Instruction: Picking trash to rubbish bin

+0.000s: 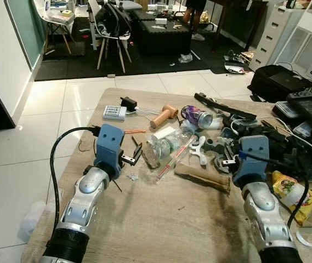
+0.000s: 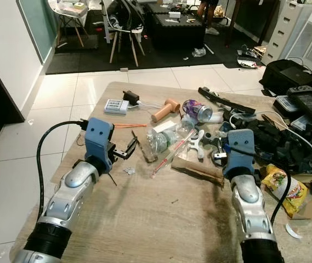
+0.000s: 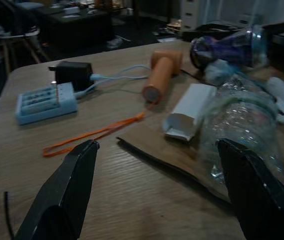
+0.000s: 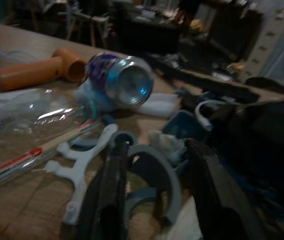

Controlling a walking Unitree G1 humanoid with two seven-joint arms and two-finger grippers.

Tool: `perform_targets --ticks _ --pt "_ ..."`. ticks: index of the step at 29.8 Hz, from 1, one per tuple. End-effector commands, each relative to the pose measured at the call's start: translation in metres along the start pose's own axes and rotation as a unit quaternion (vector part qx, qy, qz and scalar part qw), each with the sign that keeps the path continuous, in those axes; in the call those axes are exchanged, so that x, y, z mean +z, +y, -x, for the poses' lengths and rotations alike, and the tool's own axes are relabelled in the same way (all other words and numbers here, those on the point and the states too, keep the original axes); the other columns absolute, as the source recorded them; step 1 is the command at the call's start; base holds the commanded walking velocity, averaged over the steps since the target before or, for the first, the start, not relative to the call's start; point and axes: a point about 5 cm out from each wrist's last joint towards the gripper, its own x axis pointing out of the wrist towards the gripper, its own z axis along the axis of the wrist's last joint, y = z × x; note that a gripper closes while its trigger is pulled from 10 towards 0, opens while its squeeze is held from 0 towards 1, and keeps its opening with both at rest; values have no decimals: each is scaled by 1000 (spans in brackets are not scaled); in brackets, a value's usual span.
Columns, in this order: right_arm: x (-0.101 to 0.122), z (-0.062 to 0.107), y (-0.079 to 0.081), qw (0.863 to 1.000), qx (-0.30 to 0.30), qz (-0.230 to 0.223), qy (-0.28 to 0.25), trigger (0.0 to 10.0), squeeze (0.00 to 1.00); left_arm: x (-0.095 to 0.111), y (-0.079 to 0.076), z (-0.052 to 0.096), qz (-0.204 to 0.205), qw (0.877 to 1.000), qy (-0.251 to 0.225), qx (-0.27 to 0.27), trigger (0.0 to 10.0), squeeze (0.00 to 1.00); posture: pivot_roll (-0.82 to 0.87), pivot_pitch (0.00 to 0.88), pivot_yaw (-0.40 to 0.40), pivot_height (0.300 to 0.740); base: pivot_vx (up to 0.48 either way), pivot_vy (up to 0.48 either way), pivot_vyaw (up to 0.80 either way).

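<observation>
A crushed clear plastic bottle [image 1: 166, 143] lies mid-table beside a small white box [image 1: 165, 132]. A purple can [image 1: 196, 115] lies on its side behind them, its metal end facing the right wrist view [image 4: 127, 82]. A torn brown cardboard strip [image 1: 202, 176] lies in front of the bottle. A yellow snack bag [image 1: 293, 192] sits at the right edge. My left gripper [image 1: 132, 156] hovers low over the table just left of the bottle, open wide, nothing between its fingers [image 3: 67, 195]. My right gripper [image 1: 228, 160] is open over a grey ring part [image 4: 154, 170] and a white plastic piece [image 1: 199, 150].
A pale blue charger [image 1: 114, 113], black adapter [image 1: 128, 103], orange handle [image 1: 163, 115] and orange band [image 1: 135, 131] lie on the far left of the wooden table [image 1: 161, 219]. Black gear and cables [image 1: 287, 145] crowd the right side. A chair [image 1: 112, 27] and a person's legs [image 1: 191, 13] are beyond.
</observation>
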Motion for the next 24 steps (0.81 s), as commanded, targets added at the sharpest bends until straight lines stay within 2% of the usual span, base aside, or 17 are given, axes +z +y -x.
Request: perform_targets --ticks 1,2,4,6,7,8,9,13,16,18,20,21,22,24 --pt "-5 -1 -3 1000 17 -15 19 10000 1000 -3 2 0 -16 1000 11 -11 10000 0 -103 70 0 740 0 0 0" --pt "-3 -3 -2 999 36 -18 18 10000 1000 -2 2 0 -19 1000 10 -15 10000 0 -102 70 1 740 0 0 0" --pt "3 -4 8 993 116 -9 18 10000 1000 3 6 1 -23 999 7 -26 10000 0 -99 75 2 740 0 0 0" --pt "6 -3 11 989 148 8 22 10000 1000 5 8 2 -24 999 3 -36 10000 0 -95 78 -3 740 0 0 0" --pt "12 -1 15 982 183 30 23 10000 1000 8 9 3 -29 998 -1 -47 10000 0 -95 78 -3 740 0 0 0" --pt "17 0 18 980 198 28 21 10000 1000 11 8 6 -26 998 -7 -65 10000 0 -100 84 -6 740 0 0 0" --pt "17 0 18 980 198 28 21 10000 1000 11 8 6 -26 998 -7 -65 10000 0 -100 84 -6 740 0 0 0" --pt "29 5 27 971 239 20 18 10000 1000 17 1 19 -24 989 -18 -147 10000 0 -98 88 -8 740 0 0 0" --pt "34 7 30 966 259 11 18 10000 1000 18 -2 26 -26 981 -19 -189 10000 0 -98 91 -8 740 0 0 0" --pt "36 10 31 958 283 22 30 10000 1000 19 -4 32 -27 974 -15 -226 10000 0 -100 92 -8 740 0 0 0" --pt "36 16 29 947 312 28 68 10000 1000 22 -9 39 -30 961 -10 -274 10000 0 -99 94 -8 740 0 0 0" --pt "36 16 29 947 312 28 68 10000 1000 22 -9 39 -30 961 -10 -274 10000 0 -99 94 -8 740 0 0 0" --pt "36 21 25 939 328 30 97 10000 663 24 -12 42 -34 955 -8 -295 10000 0 -98 94 -6 740 0 0 0" --pt "35 22 23 937 331 26 106 10000 663 25 -13 42 -35 954 -8 -296 10000 0 -98 94 -6 740 0 0 0"
